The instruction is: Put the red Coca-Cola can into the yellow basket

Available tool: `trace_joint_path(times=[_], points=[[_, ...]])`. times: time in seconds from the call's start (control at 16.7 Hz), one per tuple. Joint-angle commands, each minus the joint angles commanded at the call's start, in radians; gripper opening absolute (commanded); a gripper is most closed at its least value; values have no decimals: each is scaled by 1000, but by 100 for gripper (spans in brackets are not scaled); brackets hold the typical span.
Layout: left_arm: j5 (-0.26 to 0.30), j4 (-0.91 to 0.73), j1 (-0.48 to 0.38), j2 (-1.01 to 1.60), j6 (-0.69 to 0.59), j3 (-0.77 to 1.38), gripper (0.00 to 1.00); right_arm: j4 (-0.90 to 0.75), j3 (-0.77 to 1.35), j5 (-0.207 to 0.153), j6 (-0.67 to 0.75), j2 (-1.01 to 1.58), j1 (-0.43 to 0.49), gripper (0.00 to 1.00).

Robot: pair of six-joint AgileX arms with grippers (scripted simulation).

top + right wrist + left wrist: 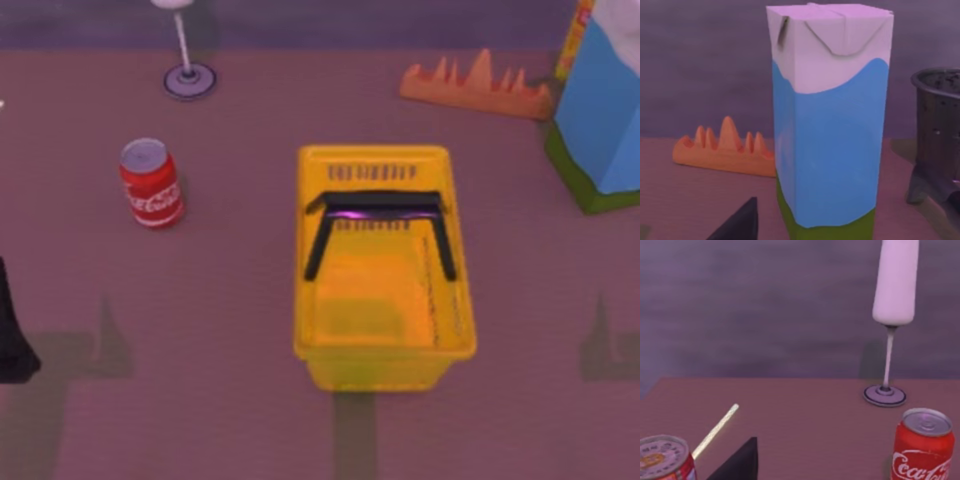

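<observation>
The red Coca-Cola can [151,185] stands upright on the left part of the table, silver top up; it also shows in the left wrist view [923,446]. The yellow basket [312,300] sits at the table's middle, its black handle [378,203] across the far half, nothing inside. My left gripper [14,345] is at the table's left edge, nearer the front than the can and well apart from it. One dark fingertip [742,464] shows off to one side, open, holding nothing. My right gripper is outside the top view; one fingertip [742,224] shows, open and empty.
A stemmed glass [187,70] stands behind the can. An orange spiked rack [475,88] and a blue-and-white carton [602,110] stand at the back right. A dark metal pot [937,135] is beside the carton. A printed tin [662,460] and a pale stick [715,432] lie near my left gripper.
</observation>
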Motion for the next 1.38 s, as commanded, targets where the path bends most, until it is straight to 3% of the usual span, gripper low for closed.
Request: trace_joint_path(times=[0.3, 0.54, 1.38], points=[[6, -44, -12, 57, 15, 59, 100, 0, 0, 0, 0, 0, 0, 100], [23, -199, -47, 264, 70, 269, 100, 0, 0, 0, 0, 0, 0, 100], [48, -1050, -181, 1641, 441, 1548, 100, 0, 0, 0, 0, 0, 0, 100]])
